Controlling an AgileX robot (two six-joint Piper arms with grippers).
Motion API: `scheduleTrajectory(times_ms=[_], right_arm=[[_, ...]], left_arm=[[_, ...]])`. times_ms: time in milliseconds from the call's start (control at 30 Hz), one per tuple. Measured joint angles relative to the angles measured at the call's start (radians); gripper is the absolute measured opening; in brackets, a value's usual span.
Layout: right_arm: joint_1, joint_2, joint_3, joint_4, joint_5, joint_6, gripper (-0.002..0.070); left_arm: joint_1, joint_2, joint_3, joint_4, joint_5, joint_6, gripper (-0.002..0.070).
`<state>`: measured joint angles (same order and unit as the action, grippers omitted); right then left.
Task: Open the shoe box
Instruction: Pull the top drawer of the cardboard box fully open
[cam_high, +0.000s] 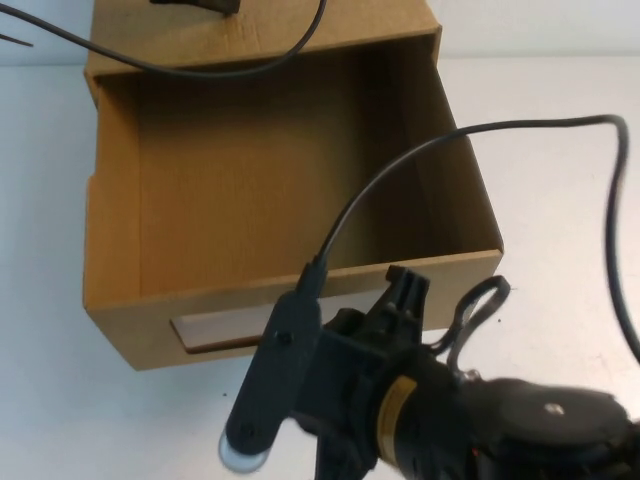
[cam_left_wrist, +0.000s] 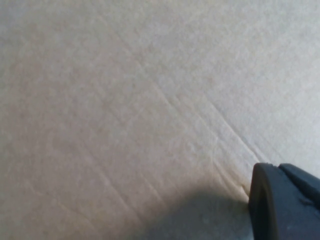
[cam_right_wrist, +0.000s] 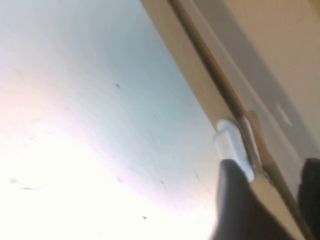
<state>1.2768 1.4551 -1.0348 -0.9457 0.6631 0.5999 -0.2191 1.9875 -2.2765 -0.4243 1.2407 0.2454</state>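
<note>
Two arms are being shown around one brown shoe box (cam_high: 250, 200), which is lying on the white table (cam_high: 560, 180) and filling the left and middle of the high view. The box is standing open at the top, so its bare brown floor and inner walls are being exposed to the raised camera. Along its far side a flat cardboard panel (cam_high: 270, 30) is being seen, level with the rim. On the outside of the near wall a pale rectangular patch (cam_high: 225, 328) is being shown.

The right gripper (cam_high: 405, 290) is being held at the top edge of that near wall, toward the wall's right end, with its arm reaching in from the near right. In the right wrist view its fingers (cam_right_wrist: 240, 210) are being held apart, one on either side of the wall's edge, with room between them, and nothing is being clamped. A small white plastic tab (cam_right_wrist: 234, 145), fixed to the cardboard, is lying right at the tip of one finger; whether the two are touching cannot be told. A black cable (cam_high: 450, 135) is being arched from the right wrist across the box's right wall.

The left gripper (cam_left_wrist: 282, 202) is being held close over plain cardboard in its own wrist view, while in the high view only a dark scrap of it is being caught at the top edge, over the far panel. Whether it is open or closed cannot be told.
</note>
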Motion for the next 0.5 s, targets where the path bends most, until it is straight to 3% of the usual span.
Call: scheduleTrajectory(times_ms=[67,167,233,367,500], right_arm=[[0.035,-0.026,0.0,0.003,0.009,0.0,0.0284],[0.09,-0.074,0.0,0.003,0.021,0.0,0.0279],[0.116,-0.113,-0.004,0.0,0.037,0.0,0.0236],[0.127,-0.175,-0.043,-0.008,0.12,0.004,0.0064],[0.084,-0.197,-0.121,-0.016,0.23,0.006,0.0001]], left_arm=[[0.0,0.0,0.0,-0.004,0.0,0.0,-0.0005],[0.0,-0.002,0.0,-0.02,0.0,0.0,-0.0006],[0.002,-0.009,0.0,-0.025,0.0,0.003,-0.0005],[0.003,-0.045,-0.002,-0.025,0.017,0.006,-0.0005],[0.003,-0.119,-0.027,-0.023,0.02,0.019,-0.0005]])
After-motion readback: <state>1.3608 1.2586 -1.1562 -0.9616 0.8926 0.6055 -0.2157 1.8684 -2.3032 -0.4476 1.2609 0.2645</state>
